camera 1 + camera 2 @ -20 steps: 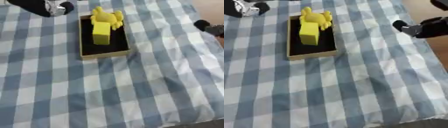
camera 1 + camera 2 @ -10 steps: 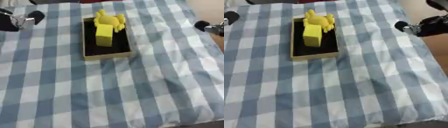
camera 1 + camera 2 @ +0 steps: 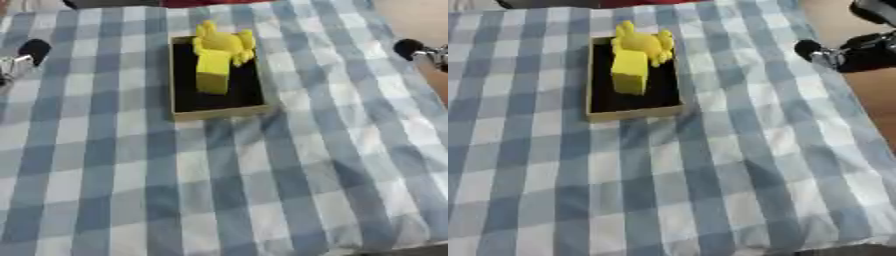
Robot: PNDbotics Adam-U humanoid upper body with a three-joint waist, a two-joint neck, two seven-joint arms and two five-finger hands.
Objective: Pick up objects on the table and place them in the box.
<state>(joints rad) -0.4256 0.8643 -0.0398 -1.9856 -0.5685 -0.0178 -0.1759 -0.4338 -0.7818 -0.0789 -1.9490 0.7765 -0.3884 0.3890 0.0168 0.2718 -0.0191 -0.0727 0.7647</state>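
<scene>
Checked cloth (image 3: 262,190) bare; yellow toys (image 3: 219,55) already in box (image 3: 219,114). I judge them light, rigid: grasp block's flat sides. Left hand (image 3: 22,57), right hand (image 3: 842,52): finger state unclear.

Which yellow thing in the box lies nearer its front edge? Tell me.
The yellow block: plain and rectangular, it sits in front of the lumpy yellow toy, which fills the box's far end.
</scene>
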